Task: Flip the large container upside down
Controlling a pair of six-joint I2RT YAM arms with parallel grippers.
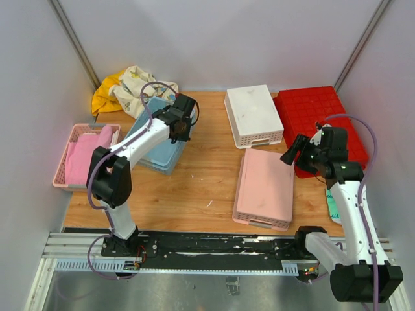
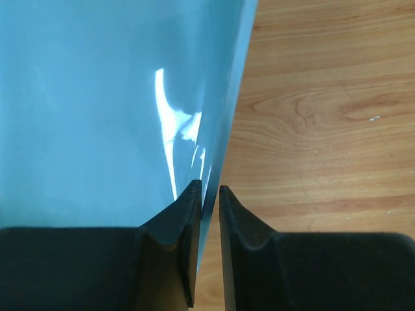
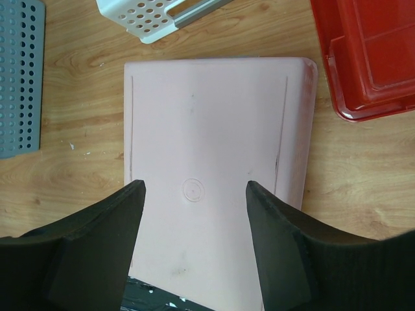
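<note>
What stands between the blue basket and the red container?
In the top view, the white basket lies between the blue basket and the red container.

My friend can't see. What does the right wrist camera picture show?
The right pincer hangs open above an upside-down pink basket on a wooden table. A red container shows at the top right, a white basket at the top, a blue basket on the left.

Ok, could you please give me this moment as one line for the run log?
left tool: shut on blue basket wall | right tool: open above overturned pink basket | large container: not held
</note>
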